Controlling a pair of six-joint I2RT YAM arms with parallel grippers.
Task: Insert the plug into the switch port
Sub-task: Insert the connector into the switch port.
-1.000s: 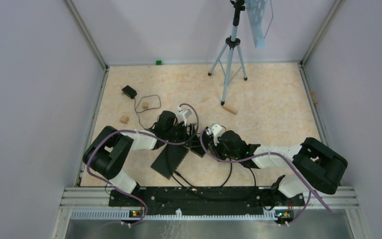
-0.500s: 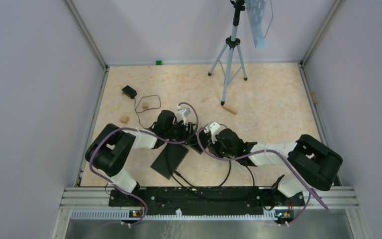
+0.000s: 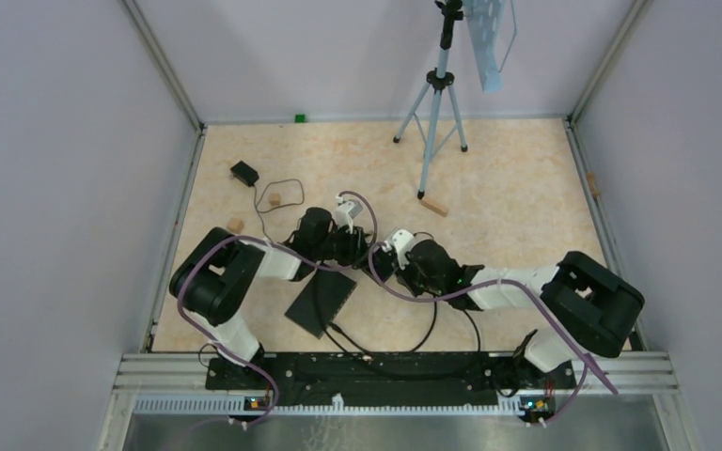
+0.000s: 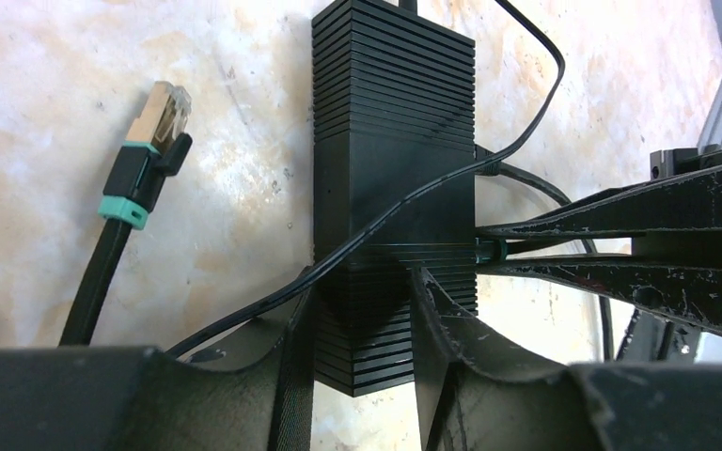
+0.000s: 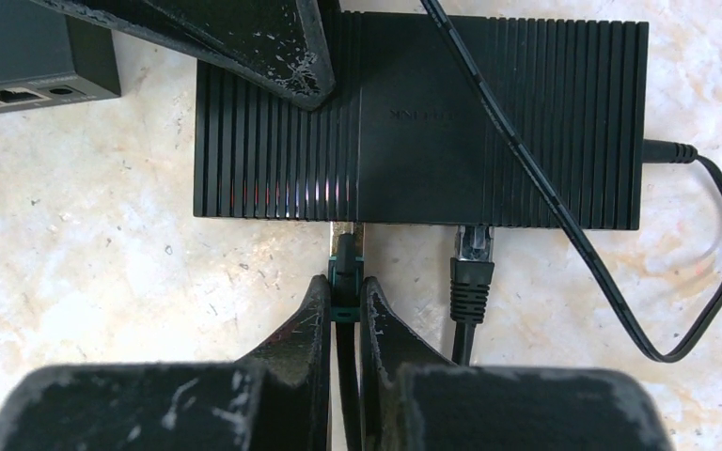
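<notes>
One green-booted plug [image 5: 345,268] sits at the near face of the black ribbed switch [image 5: 414,113], its tip at the mouth of a port and, by the look of it, not yet fully seated. The plug's long axis runs square to that face, in line with the opening. The right end effector [image 5: 345,299] pinches the plug's boot from directly behind, so the port lies straight ahead of its fingertips. Seen from overhead, that push would run leftward across the bench [image 5: 103,282]. Just right of it a black plug [image 5: 470,268] already occupies the neighbouring port, and a thin cable [image 5: 545,197] drapes over the switch's top. The left end effector [image 4: 365,291] comes in from the left and is closed around the switch's left end, apparently bracing it against the push. A second green-booted plug [image 4: 146,150] lies loose on the bench beside the switch, well clear of either arm.
</notes>
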